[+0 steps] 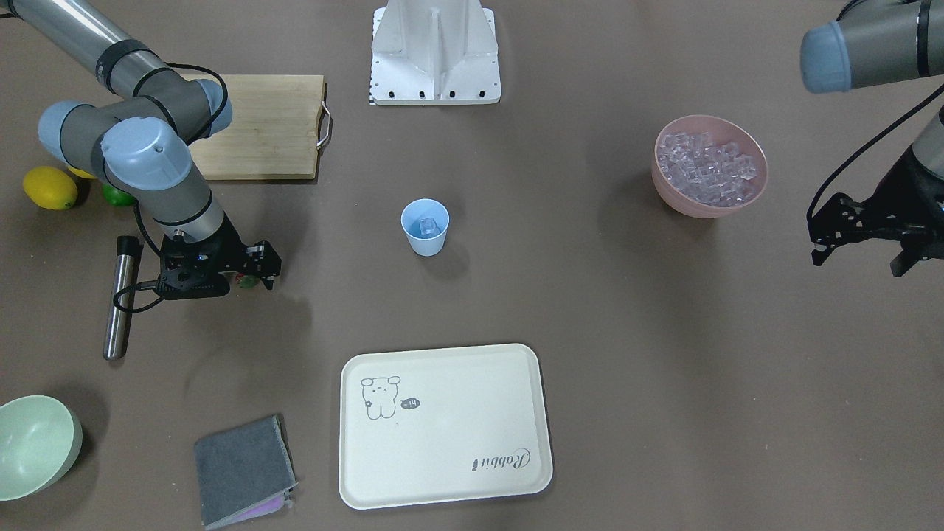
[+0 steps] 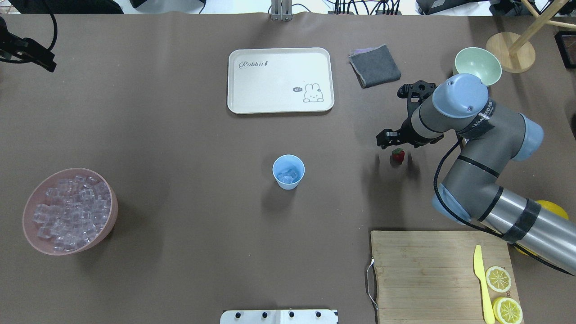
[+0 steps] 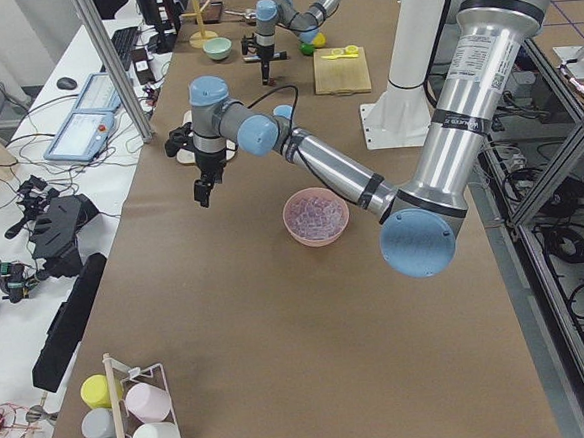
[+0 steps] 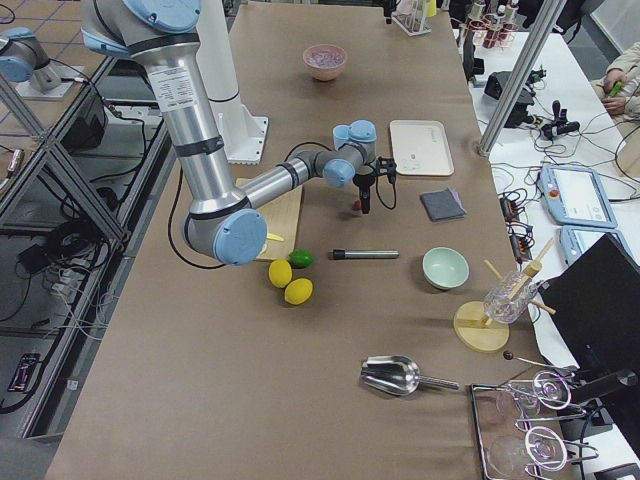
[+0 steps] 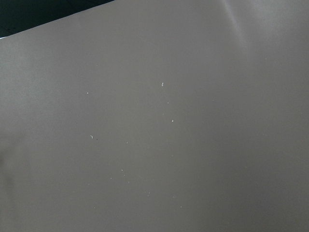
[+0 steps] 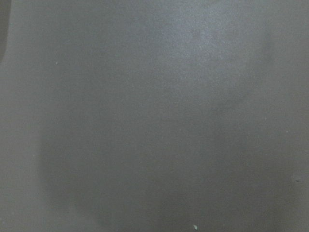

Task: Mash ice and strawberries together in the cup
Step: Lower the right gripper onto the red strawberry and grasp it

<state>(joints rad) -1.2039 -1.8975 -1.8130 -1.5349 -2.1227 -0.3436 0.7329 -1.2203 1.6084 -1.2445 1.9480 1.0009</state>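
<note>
Frankly, with my right claw hanging open just over the small red green-topped strawberry on the brown surface — well apart from the small light-blue plastic cup of clear ice cubes — I fear an off-centre pinch squirts it sideways.

Under the black right gripper the strawberry is red with a green top; near that gripper are a steel muddler with a black tip, yellow lemons, a green lime, a pale-wood board bearing a yellow knife and yellow slices, a pale green bowl and a grey cloth edged in purple. Between the grippers the cup is light blue with clear ice in it, and the tray is cream with a dark line-drawn rabbit and the script "Rabbit". By the black left gripper the pink bowl holds clear, faintly pinkish ice, on a plain brown table.
</note>
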